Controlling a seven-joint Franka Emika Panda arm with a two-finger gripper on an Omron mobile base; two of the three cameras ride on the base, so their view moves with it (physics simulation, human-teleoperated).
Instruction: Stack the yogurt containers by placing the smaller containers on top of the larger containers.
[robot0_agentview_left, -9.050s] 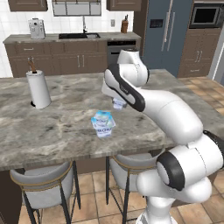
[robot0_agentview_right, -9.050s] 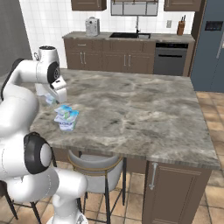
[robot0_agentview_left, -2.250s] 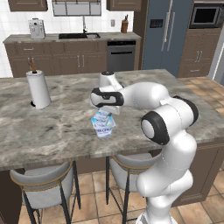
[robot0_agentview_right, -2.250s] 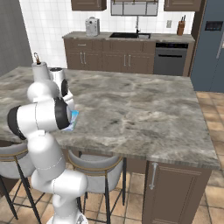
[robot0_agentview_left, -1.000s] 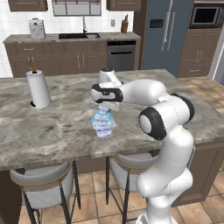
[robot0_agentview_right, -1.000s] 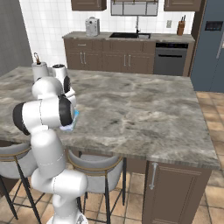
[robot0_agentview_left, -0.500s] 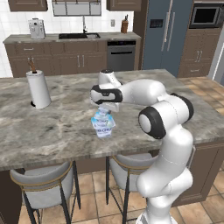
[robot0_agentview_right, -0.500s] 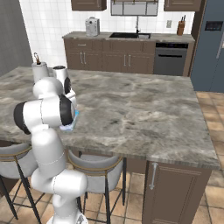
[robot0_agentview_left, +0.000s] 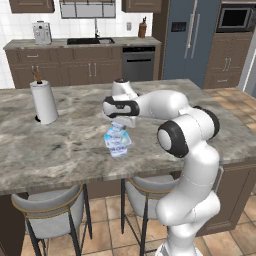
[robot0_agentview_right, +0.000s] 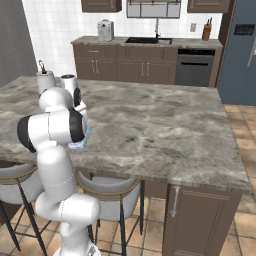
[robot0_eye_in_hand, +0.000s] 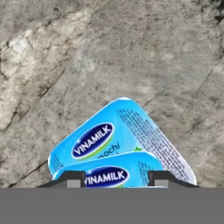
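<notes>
— Left base cam? 
— Behind the arm (robot0_agentview_left: 165, 107), left side, looking forward and down across the island counter (robot0_agentview_left: 65, 145) toward the back kitchen wall. 
— Right base? 
— Same, from the right; arm (robot0_agentview_right: 55, 125) sits lower left. Both share the counter (robot0_agentview_right: 150, 130) and the paper towel roll (robot0_agentview_left: 43, 101). 
— Hand cam? 
— Very close, looking down the gripper (robot0_eye_in_hand: 114, 178) onto marble and blue yogurt lids (robot0_eye_in_hand: 118, 140).
</notes>
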